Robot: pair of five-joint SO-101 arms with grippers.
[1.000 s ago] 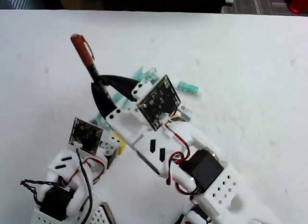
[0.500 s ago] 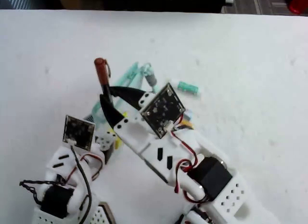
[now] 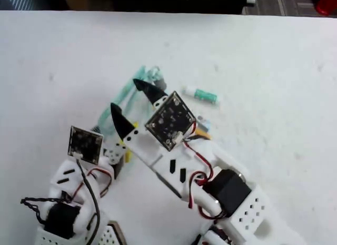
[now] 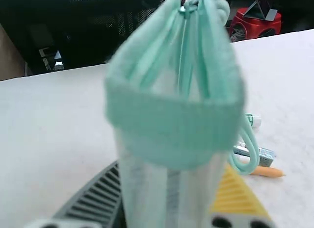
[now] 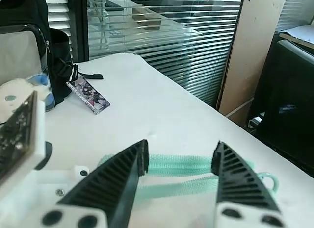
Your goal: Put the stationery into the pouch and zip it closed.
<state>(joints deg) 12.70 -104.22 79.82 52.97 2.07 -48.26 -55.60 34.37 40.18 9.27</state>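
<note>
Right gripper (image 3: 124, 94), jaws wide and empty, above the mint-green clear-sided zip pouch (image 3: 143, 74); left gripper (image 4: 164, 189) tight around the pouch's seven-o'clock end.

I am counting four things at one white bench (image 3: 263, 55): one mint-green translucent zip pouch (image 4: 174, 125), one green-and-white stick-shaped tube (image 3: 200, 94), one orange pencil (image 4: 265, 172) and one small blue-grey block (image 4: 255, 156).
</note>
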